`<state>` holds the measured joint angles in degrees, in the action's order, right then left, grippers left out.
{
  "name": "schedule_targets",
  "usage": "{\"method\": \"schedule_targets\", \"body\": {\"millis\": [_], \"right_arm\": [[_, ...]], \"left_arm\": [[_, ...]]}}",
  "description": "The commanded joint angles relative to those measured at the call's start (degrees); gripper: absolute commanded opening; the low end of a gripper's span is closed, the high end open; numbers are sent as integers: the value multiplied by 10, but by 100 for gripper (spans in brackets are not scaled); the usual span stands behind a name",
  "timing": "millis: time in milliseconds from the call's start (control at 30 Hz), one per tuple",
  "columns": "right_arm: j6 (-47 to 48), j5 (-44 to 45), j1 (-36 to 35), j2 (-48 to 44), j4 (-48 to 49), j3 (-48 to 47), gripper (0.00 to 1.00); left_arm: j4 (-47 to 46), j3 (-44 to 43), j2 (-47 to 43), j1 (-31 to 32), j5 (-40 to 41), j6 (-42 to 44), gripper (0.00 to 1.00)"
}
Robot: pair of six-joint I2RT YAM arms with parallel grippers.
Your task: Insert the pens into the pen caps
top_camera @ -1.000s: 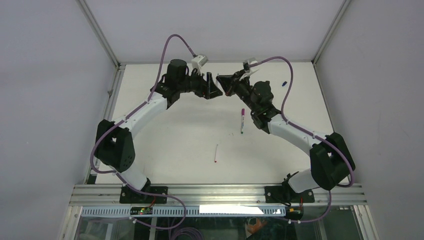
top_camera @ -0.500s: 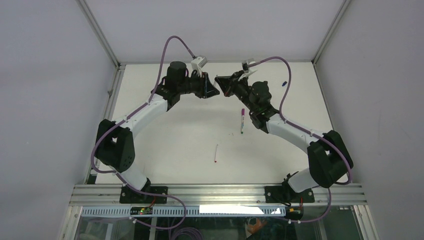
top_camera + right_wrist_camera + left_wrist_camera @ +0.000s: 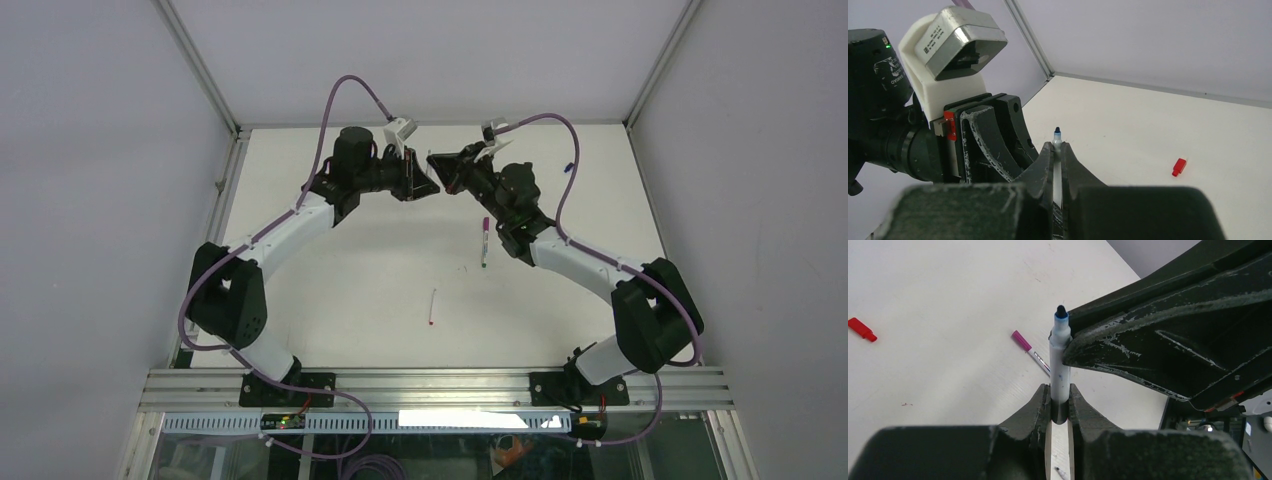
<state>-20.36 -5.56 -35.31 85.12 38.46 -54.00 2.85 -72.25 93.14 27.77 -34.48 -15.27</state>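
Note:
A white pen with a blue tip (image 3: 1060, 355) stands between both grippers at the back middle of the table. My left gripper (image 3: 1060, 390) is shut on its lower end. My right gripper (image 3: 1057, 146) is shut on the same pen (image 3: 1057, 134) just below the tip. In the top view the left gripper (image 3: 425, 182) and right gripper (image 3: 445, 172) meet nose to nose. A pen wearing the magenta cap (image 3: 486, 225) lies on the table. A red-tipped pen (image 3: 432, 306) lies nearer the front. The red cap (image 3: 861, 329) lies loose on the table; the blue cap (image 3: 566, 167) sits at the back right.
White walls with metal corner posts (image 3: 200, 70) close in the table on three sides. An aluminium rail (image 3: 440, 385) carrying both arm bases runs along the near edge. Purple cables (image 3: 345, 85) loop above each wrist.
My left gripper has closed onto the pen held by the right gripper. Both wrists have shifted slightly to the left.

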Motion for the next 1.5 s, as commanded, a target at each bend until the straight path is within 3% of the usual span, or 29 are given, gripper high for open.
{"method": "schedule_targets", "body": {"millis": [0, 300, 1467], "right_arm": [[-8, -3, -6, -7, 22, 2, 0], [9, 20, -5, -22, 0, 21, 0], [-11, 31, -5, 19, -2, -11, 0]], "left_arm": [[-17, 6, -40, -1, 6, 20, 0], [34, 21, -64, -1, 51, 56, 0], [64, 8, -52, 1, 24, 77, 0]]}}
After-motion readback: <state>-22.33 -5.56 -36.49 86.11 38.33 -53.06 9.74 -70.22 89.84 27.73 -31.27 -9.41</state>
